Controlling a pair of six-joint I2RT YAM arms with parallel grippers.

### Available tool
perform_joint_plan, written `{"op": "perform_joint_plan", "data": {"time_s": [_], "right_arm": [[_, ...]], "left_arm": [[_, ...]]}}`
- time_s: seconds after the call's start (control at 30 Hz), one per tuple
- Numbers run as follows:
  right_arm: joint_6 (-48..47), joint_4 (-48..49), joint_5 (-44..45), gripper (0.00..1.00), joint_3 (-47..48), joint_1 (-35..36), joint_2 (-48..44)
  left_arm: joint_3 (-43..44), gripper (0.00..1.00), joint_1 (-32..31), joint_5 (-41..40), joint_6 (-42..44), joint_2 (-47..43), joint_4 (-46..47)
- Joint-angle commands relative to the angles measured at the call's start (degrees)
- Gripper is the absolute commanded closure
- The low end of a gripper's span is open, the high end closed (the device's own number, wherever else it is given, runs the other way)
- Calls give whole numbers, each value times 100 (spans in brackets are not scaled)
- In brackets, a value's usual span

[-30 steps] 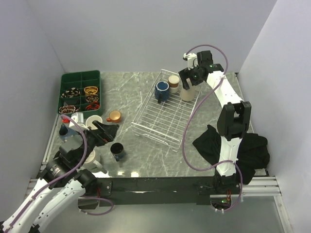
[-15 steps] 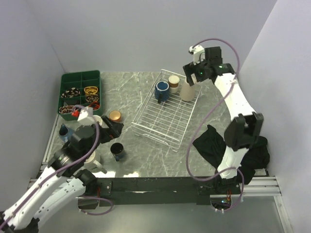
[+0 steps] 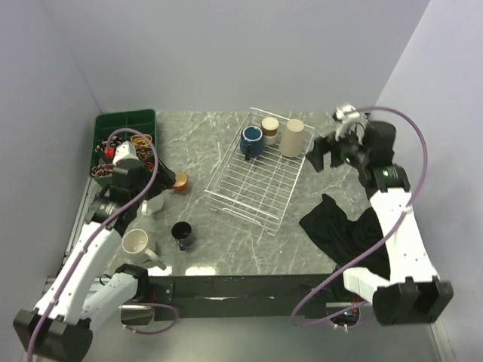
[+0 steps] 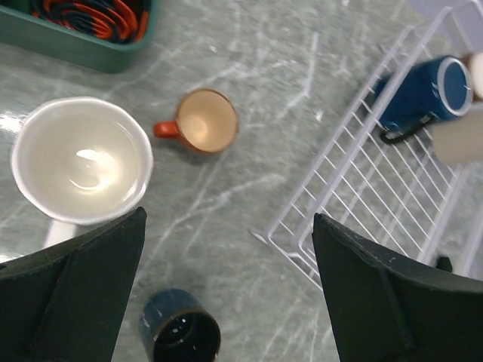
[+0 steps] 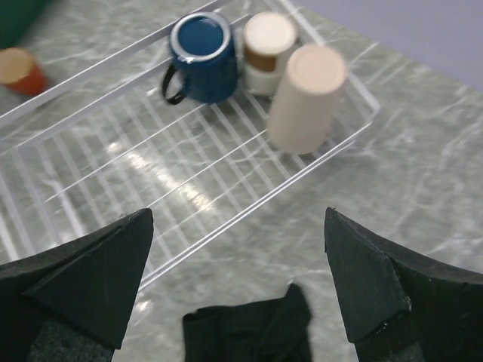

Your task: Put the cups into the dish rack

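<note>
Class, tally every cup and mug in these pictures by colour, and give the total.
Blue or navy: 2, blue mug and navy cup
White or cream: 2, white mug and cream mug
Orange: 1, small cup
Beige: 1, tall tumbler
Brown and cream: 1, short cup
Total: 7

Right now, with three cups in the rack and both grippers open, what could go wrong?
1. The left gripper hangs open above the white mug and the orange cup, which sit close together. Closing on one might knock the other.
2. The tumbler stands tall at the far corner of the rack, close to its low rim. A cup brought in carelessly could tip it over.
</note>
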Motion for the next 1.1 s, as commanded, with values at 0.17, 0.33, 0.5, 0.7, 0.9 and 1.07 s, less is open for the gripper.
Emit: {"op": "perform_joint_plan", "data": {"time_s": [0.17,0.33,0.5,0.7,0.9,1.07], "right_arm": [[107,1046,-2842,0,-2271,-733,-1343],[2,1039,-3256,0,-2598,-1120,-1450],[2,907,-3449,0,-2458,-1243,-1318],[90,959,-3467,0,-2502,-1278,-1414],[116,933,-3502,0,-2475,-1313,-1432],[151,959,-3502,0,-2484,-1357,-1458]], "left_arm": [[847,4,335,-155,231,1089,-523],[1145,3,361,-691,100,1843,-812],[1348,4,361,-920,73,2556,-892],[1454,11,361,-1421,337,3259,-874],[1516,34,361,-1307,591,3717,-787],[1542,46,361,-1386,644,3875,-848]]}}
